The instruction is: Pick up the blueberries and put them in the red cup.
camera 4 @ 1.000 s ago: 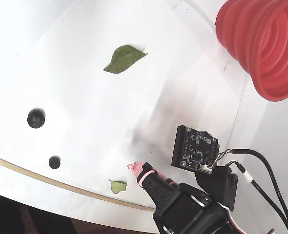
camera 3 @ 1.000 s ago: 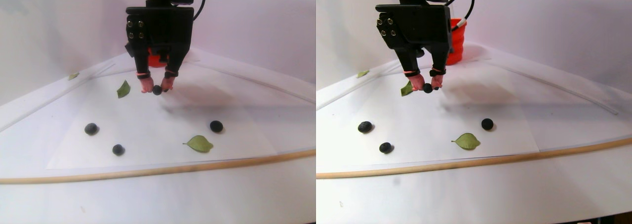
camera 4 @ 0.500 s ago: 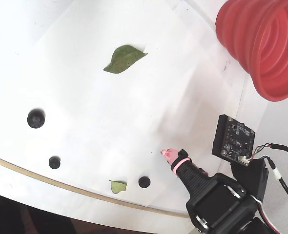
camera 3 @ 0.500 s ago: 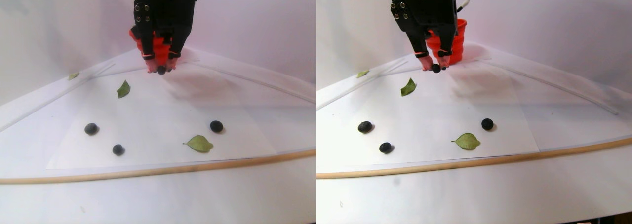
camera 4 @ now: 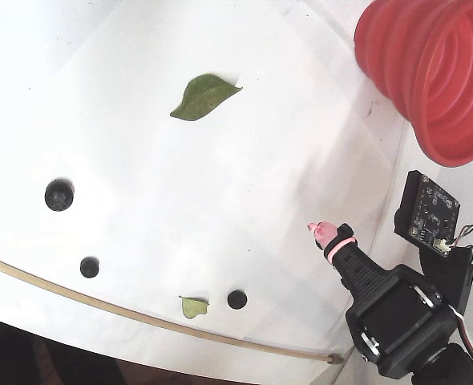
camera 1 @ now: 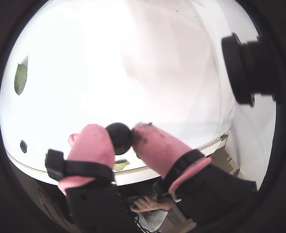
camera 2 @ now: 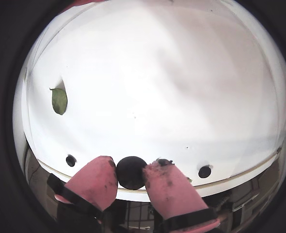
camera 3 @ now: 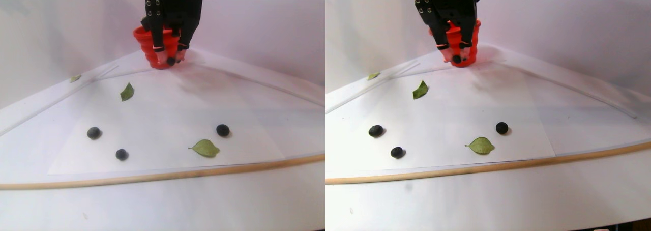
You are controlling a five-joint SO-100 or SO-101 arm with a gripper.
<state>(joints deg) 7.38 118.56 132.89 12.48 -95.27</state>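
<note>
My pink-tipped gripper (camera 2: pixel 132 177) pinching one round near-black blueberry (camera 2: pixel 131 172), wrist views showing the grip, ribbed red silicone cup (camera 3: pixel 151 48) directly behind me in the stereo pair, three loose berries (camera 3: pixel 223 130) well below

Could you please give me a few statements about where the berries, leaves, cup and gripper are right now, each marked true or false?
1. The gripper is shut on a blueberry. True.
2. In the stereo pair view, three blueberries lie on the white table. True.
3. The red cup lies flat and crushed. False: it stands open, its wide mouth and ribbed walls intact.
4. The held berry is already inside the cup. False: the pink fingertips pinch it in the air.
5. No leaves are on the table. False: the fixed view shows a large green leaf and a small one.
</note>
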